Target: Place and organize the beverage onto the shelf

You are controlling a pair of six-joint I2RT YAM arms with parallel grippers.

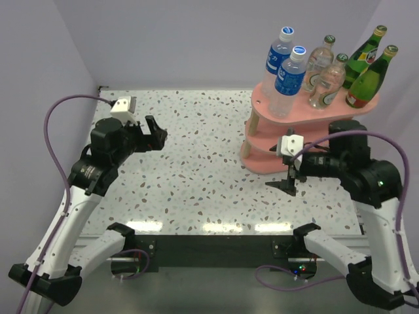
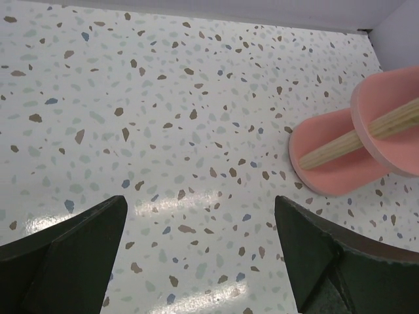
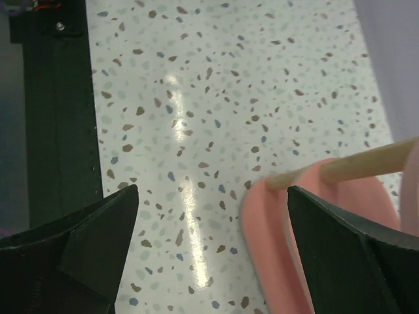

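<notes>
All six bottles point(image 1: 288, 82) stand in pairs on the top tier of the shelf point(image 1: 262, 103). The left hand point(image 1: 157, 134) and right hand point(image 1: 288, 186) hover over the counter point(image 1: 196, 163), both wide and empty. Placing looks finished; the next move is probably to draw the arms back without nudging the shelf.

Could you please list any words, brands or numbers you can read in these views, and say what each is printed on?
No text can be read with certainty.
blue-label bottles: white lettering, too blurred to read.
green-capped clear bottles: labels too small to read.
dark green bottles: labels too small to read.
Wrist views: no text.
</notes>
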